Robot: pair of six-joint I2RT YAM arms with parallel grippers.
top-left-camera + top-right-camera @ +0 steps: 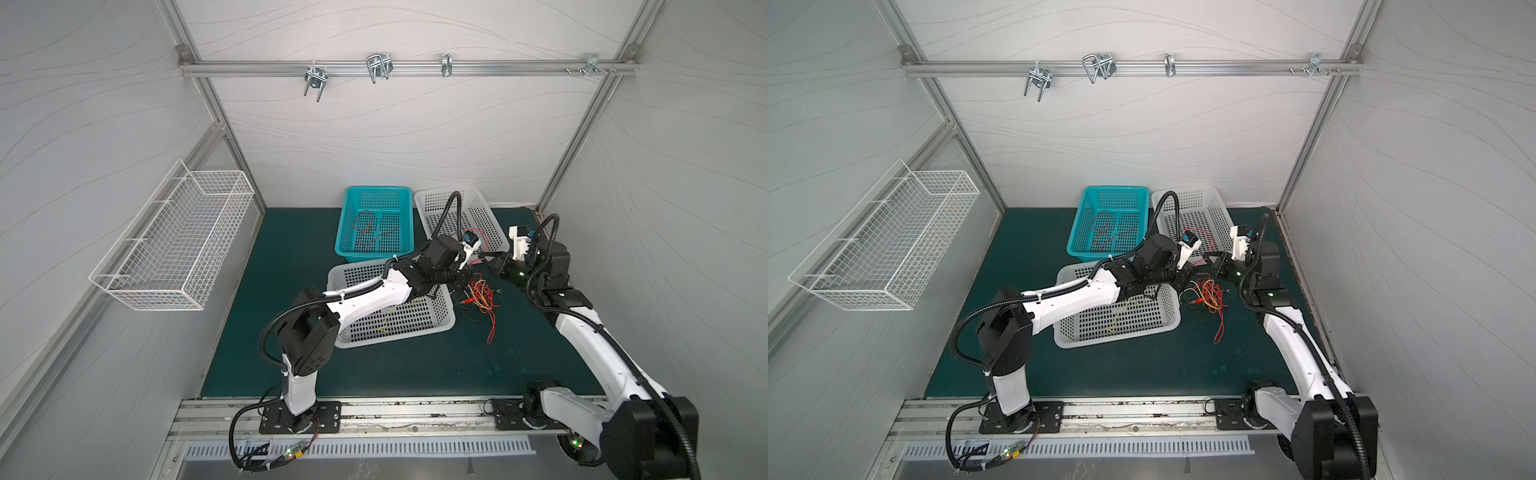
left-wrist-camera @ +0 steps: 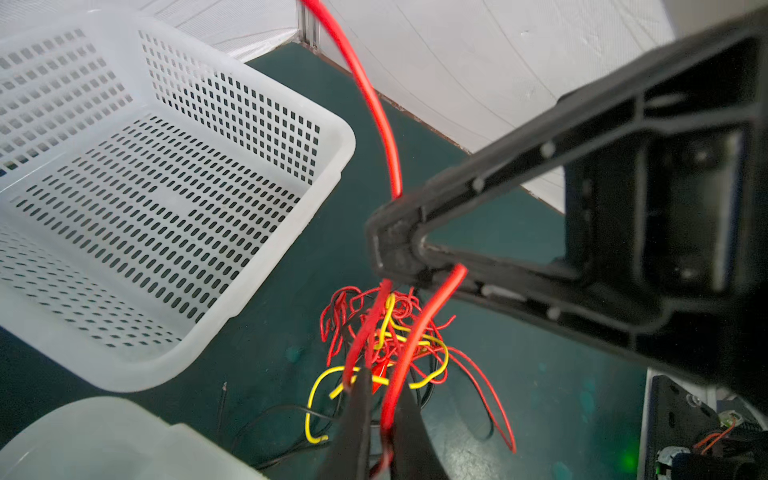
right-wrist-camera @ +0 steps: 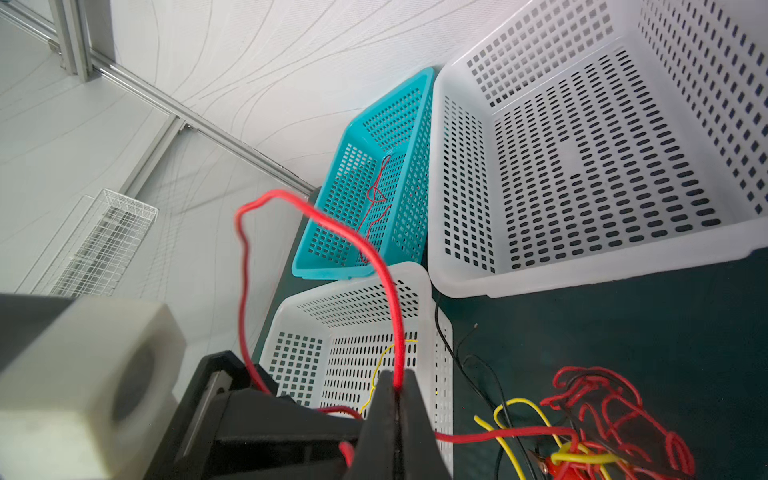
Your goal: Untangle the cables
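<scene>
Altogether three plastic baskets (image 1: 376, 253), one cables (image 1: 482, 297) tangle.

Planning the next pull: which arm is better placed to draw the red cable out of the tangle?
Probably right: the right gripper is shut on the red cable above the tangle; the left gripper has an unclear hold.
</scene>
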